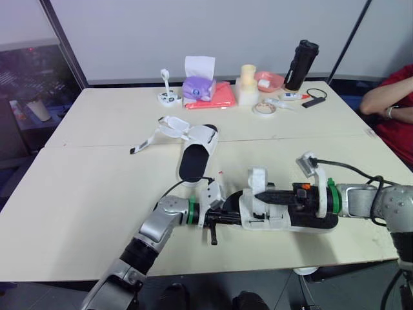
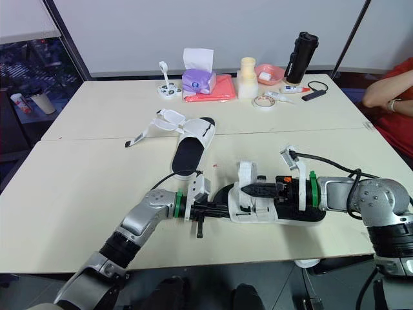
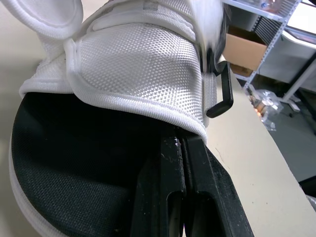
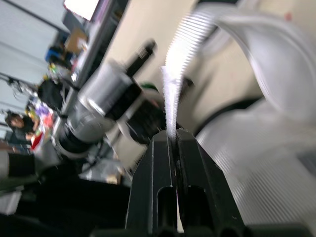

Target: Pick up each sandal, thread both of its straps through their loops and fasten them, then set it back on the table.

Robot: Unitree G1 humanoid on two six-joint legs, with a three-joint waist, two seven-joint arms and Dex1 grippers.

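Where the long cream table (image 1: pixel 84 194) nears its front edge, the white-and-black mesh sandal (image 1: pixel 277 223) lies between my two grippers, and I judge it light, with a sole firm enough to steer by and a soft upper that will buckle. So I want the hold low: my left gripper (image 3: pixel 180 143) is pinched narrow where the mesh band meets the black footbed. Its thin white ribbed strap (image 4: pixel 174 84) looks limp and slippery, and my right gripper (image 4: pixel 171 134) is closed on it.
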